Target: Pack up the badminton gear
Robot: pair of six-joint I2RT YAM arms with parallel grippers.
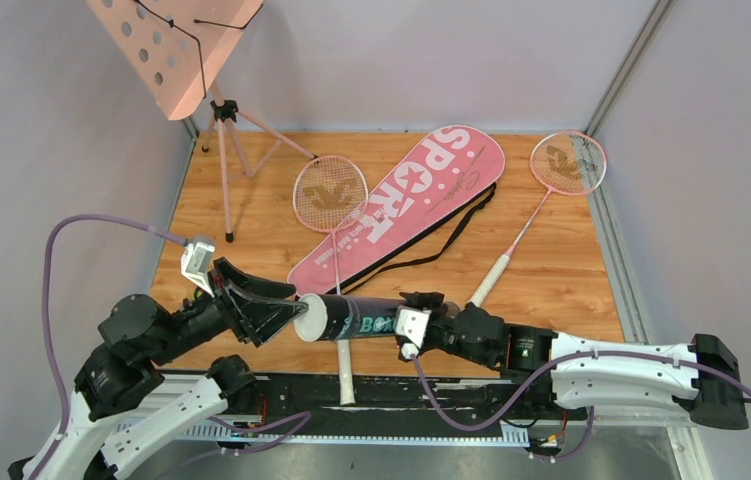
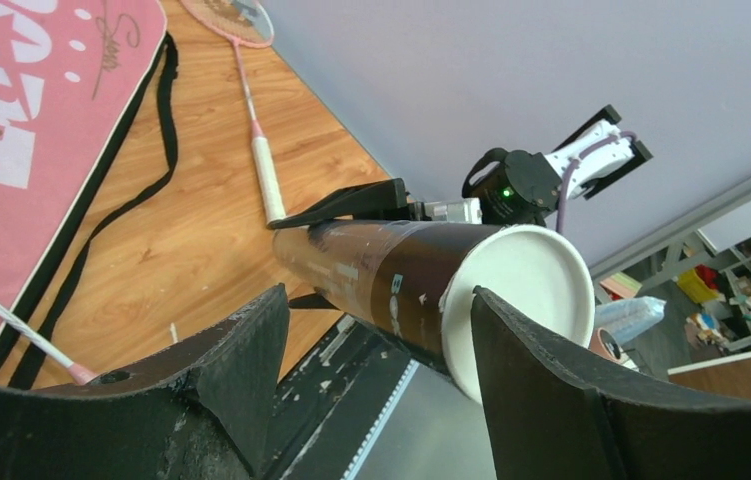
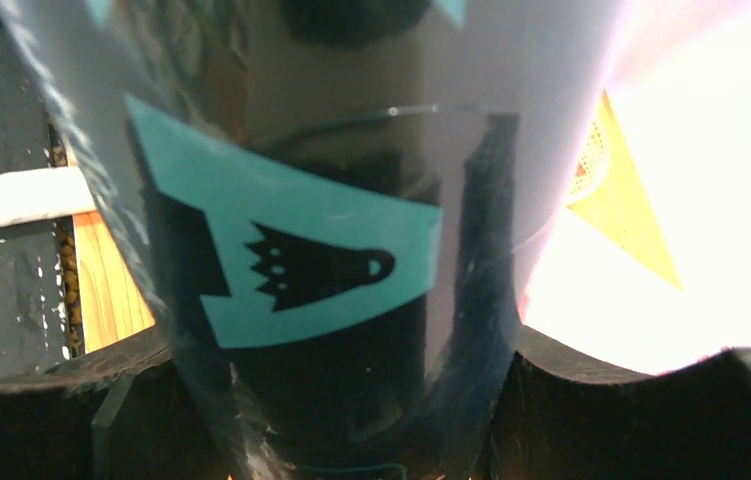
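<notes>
Your room is tight. The tube (image 1: 366,318) is held at a tilt along the near edge of the table (image 1: 571,290), crossing the white handle of the left racket (image 1: 332,195), with the black base rail (image 1: 451,392) just beside it. Bare wood opens beyond the right racket (image 1: 541,205), and the pink bag (image 1: 401,200) lies behind. Your right gripper (image 1: 416,322) clamps the tube's right-hand end. Your left gripper (image 1: 286,312) stands spread, fingers just short of the white cap (image 2: 526,295). The tube is black, with teal lettering and a shuttlecock emblem (image 3: 316,265).

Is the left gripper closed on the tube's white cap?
No, the left gripper is open, a clear gap beside the white cap of the tube.
</notes>
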